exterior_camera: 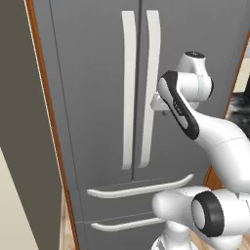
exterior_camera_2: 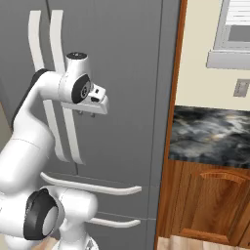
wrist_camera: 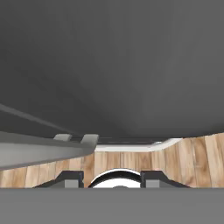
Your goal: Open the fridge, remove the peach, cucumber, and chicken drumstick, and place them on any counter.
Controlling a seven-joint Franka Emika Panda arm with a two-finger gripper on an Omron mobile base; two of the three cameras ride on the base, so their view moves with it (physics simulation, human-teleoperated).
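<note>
The fridge [exterior_camera: 93, 73] [exterior_camera_2: 127, 58] stands with both doors shut, so the peach, cucumber and chicken drumstick are hidden. Its two long pale handles [exterior_camera: 150, 73] [exterior_camera_2: 58, 44] run down the middle. My gripper [exterior_camera: 163, 113] [exterior_camera_2: 85, 114] hangs close in front of the right door, just right of that door's handle and about halfway down it, pointing downward. In the hand view the gripper [wrist_camera: 111, 179] is open with nothing between its fingertips, looking down the dark door face [wrist_camera: 113, 65]. The marbled counter [exterior_camera_2: 215, 132] lies to the right of the fridge.
Two pale drawer handles [exterior_camera: 141, 188] [exterior_camera_2: 93, 186] cross the fridge's lower part. A brown cabinet [exterior_camera_2: 210, 205] sits under the counter, with a window [exterior_camera_2: 234, 34] and wall outlet [exterior_camera_2: 240, 88] above. A tall grey panel [exterior_camera: 19, 122] flanks the fridge's left. Wooden floor [wrist_camera: 192, 157] lies below.
</note>
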